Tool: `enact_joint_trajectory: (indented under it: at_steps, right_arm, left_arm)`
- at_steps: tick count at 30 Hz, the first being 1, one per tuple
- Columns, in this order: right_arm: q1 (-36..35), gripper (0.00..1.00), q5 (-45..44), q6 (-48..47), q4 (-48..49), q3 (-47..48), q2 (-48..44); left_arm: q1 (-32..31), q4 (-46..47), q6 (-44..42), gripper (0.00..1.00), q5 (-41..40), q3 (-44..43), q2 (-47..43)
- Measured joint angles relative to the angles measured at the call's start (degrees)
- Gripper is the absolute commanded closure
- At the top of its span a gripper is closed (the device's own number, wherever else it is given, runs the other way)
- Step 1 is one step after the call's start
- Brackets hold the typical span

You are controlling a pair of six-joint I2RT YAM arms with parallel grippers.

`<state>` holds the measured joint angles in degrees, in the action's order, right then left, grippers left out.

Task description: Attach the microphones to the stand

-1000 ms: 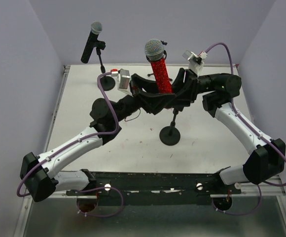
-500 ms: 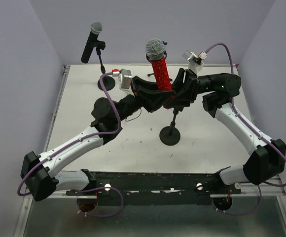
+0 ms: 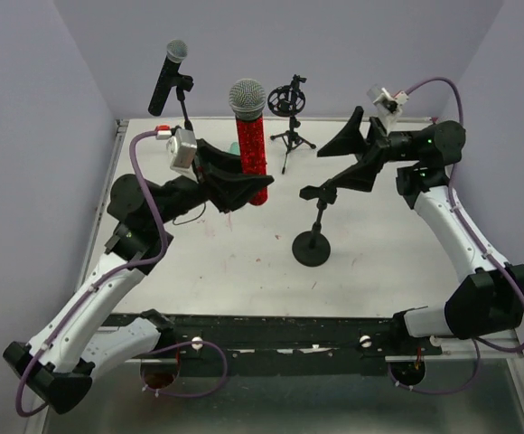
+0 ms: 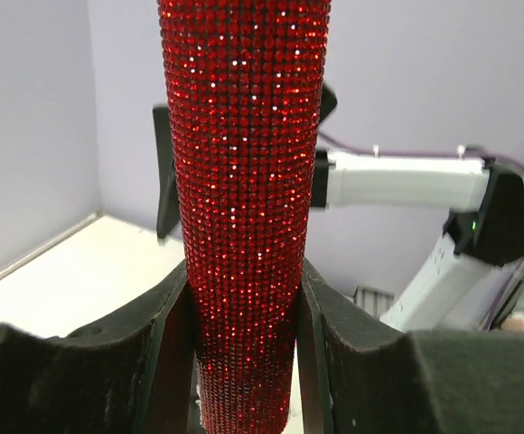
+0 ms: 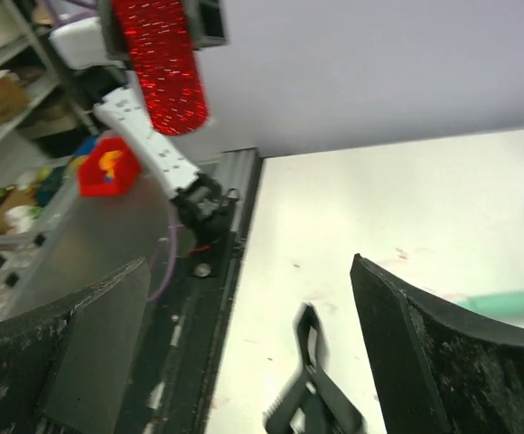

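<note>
My left gripper (image 3: 241, 187) is shut on the lower body of the red glitter microphone (image 3: 250, 145) and holds it upright above the table's left half, silver head up. In the left wrist view both fingers (image 4: 167, 316) press its red body (image 4: 244, 181). The middle stand (image 3: 313, 244) has a bare clip (image 3: 314, 192). My right gripper (image 3: 334, 167) hangs open just right of and above that clip (image 5: 312, 380), with nothing between its fingers. A black microphone (image 3: 166, 77) sits in the back-left stand. Part of a teal microphone (image 5: 506, 303) lies on the table.
A small tripod stand with a round shock mount (image 3: 289, 98) stands at the back centre. Purple walls close the table in behind and on both sides. The black rail (image 3: 280, 330) with both arm bases runs along the near edge.
My left gripper has carried the red microphone left, away from the middle stand. My right gripper has let go, opened wide and drawn back to the right.
</note>
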<state>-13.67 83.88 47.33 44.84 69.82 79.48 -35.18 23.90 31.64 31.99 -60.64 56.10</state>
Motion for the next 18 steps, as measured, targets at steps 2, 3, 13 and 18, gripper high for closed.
enact_joint_trajectory:
  at_steps: [2, 3, 13, 18]
  right_arm:
    - [4.0, 0.00, 0.2, -0.9, 0.3, 0.0, -0.2]
    - [6.0, 0.00, 0.3, -1.2, 0.6, 0.0, -0.2]
    - [17.9, 0.00, -3.5, -14.4, -8.1, -0.4, 3.8]
    - [18.4, 0.00, -14.8, -28.8, -25.5, 0.8, 6.1]
  left_arm:
    - [1.6, -6.9, -3.8, 1.00, 2.6, -0.9, -2.8]
    - [2.3, -10.3, -6.1, 1.00, 3.8, -1.2, -4.1]
    - [6.3, -27.7, -20.0, 1.00, 8.7, 5.0, -9.8]
    - [7.8, -29.3, -23.3, 1.00, 9.1, 8.8, -9.9]
